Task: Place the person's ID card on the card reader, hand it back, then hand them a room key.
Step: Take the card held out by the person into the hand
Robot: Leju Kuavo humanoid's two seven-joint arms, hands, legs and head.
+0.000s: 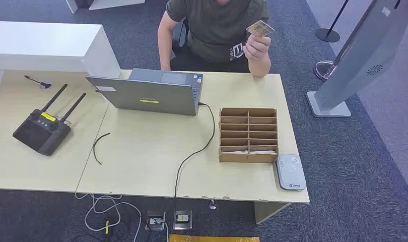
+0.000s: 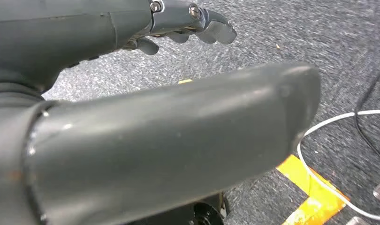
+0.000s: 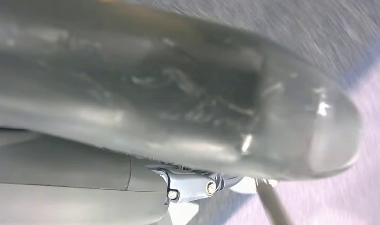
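Note:
A person sits behind the table and holds up a tan ID card in one hand, above the far table edge. The grey card reader lies flat at the table's front right corner. Beside it stands a cardboard slotted box with white cards in its nearest row. My left hand hangs over the carpet, its thick thumb stretched out, its fingers apart from the thumb and holding nothing. My right hand is a blurred close-up of its thumb, and the fingers are mostly hidden.
An open laptop stands at the table's middle back, with a black cable running to the front edge. A black remote controller lies on the left. A grey kiosk stand is on the floor to the right. Cables lie on the carpet.

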